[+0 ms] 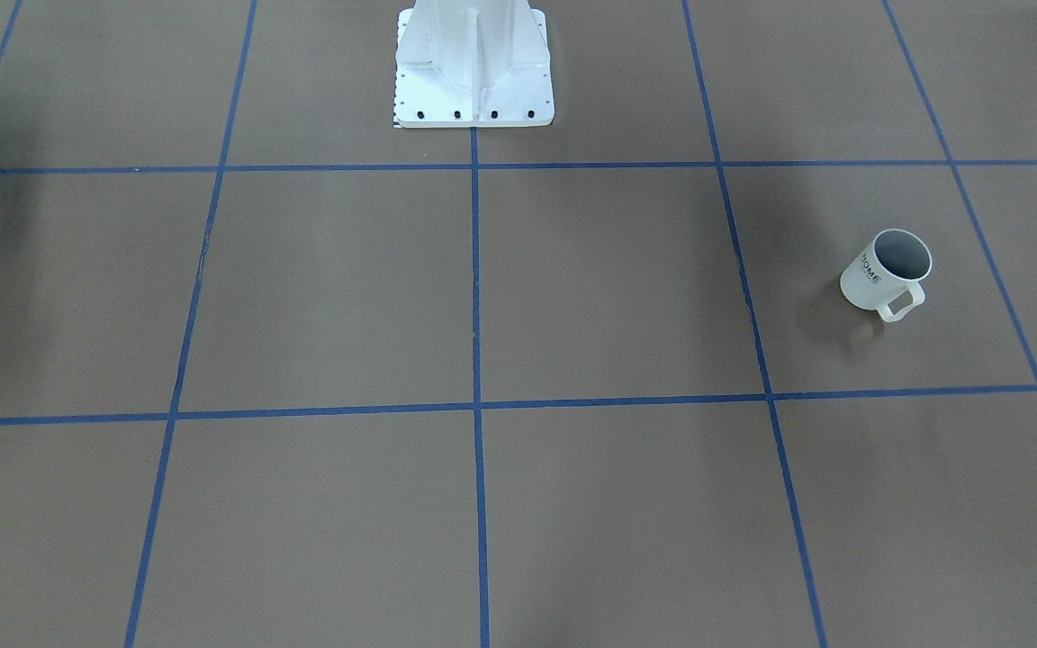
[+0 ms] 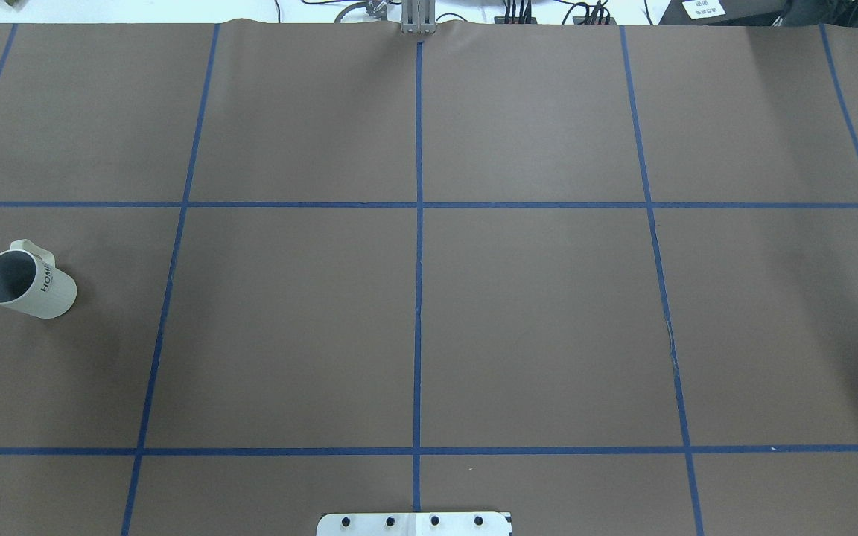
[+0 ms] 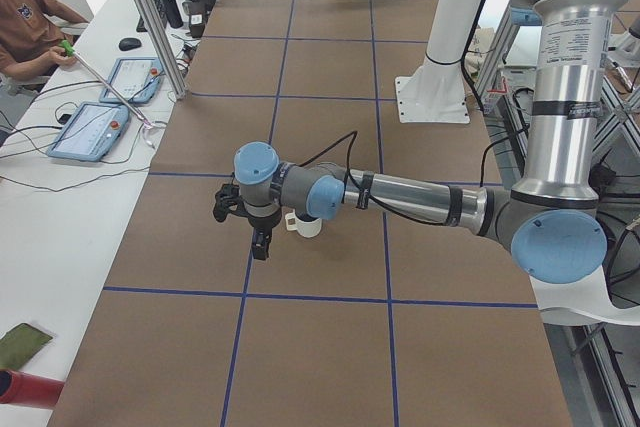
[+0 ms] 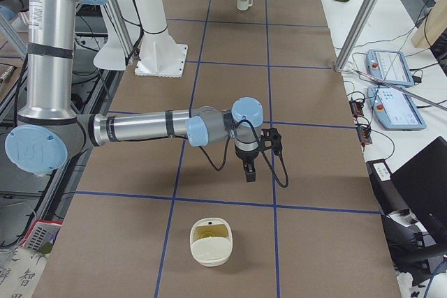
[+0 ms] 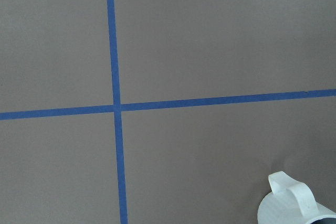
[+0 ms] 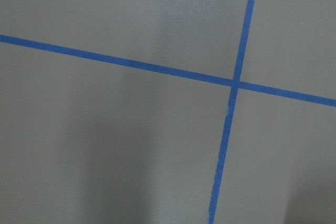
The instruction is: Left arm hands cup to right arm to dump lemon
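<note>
Cup (image 2: 27, 279) is seen upright at the overhead frame's middle left, with no lemon visible inside. Whether the left gripper (image 3: 261, 245) and right gripper (image 4: 249, 172) are released or clenched cannot be told. The cup could be toppled if its rim were clipped on approach.

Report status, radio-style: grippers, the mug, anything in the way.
Left gripper beside small white HOME mug, not gripping; right gripper far off; open or shut unreadable. Mug upright on brown table, lemon unseen. No obstruction seen.
</note>
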{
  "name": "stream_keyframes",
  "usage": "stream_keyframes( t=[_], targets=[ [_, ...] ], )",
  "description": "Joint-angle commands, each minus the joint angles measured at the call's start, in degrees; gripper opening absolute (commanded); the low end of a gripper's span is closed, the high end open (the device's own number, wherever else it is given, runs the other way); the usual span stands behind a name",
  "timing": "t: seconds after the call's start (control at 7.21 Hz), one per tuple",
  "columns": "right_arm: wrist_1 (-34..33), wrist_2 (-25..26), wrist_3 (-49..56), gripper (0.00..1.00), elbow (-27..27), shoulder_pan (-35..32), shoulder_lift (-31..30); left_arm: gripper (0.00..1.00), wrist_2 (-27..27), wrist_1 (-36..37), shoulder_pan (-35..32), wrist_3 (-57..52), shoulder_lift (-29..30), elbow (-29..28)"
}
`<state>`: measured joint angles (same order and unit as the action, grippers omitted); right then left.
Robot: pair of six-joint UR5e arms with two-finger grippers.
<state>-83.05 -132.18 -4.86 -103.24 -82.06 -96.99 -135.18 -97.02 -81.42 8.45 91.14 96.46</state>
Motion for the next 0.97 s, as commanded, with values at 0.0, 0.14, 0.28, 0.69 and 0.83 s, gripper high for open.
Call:
stream_keyframes(
  t=[0.0,0.14,0.28,0.69,0.83],
  targets=[
    [0.1,-0.2,-0.1,1.00,-0.3,0.0,-0.4,1.00,0.3,2.8,-2.0,-6.2,-0.1,0.0],
    [0.1,-0.8,-0.1,1.00,-0.3,0.0,0.5,1.00,0.4,3.0,-3.6,-9.6,-0.5,-0.7],
    [-0.8,-1.7,-0.1,1.00,-1.0,0.0,1.4,1.00,0.3,4.1,-3.7,-9.2,-1.1,-0.6],
    [-6.0,-1.9,0.0,1.00,-1.3,-0.1,4.6,1.00,2.8,4.0,-4.4,-9.5,-2.8,-0.1],
    [-7.6,-1.9,0.0,1.00,-1.3,-0.2,5.7,1.00,3.1,3.2,-4.3,-9.5,-3.0,0.0]
  ],
)
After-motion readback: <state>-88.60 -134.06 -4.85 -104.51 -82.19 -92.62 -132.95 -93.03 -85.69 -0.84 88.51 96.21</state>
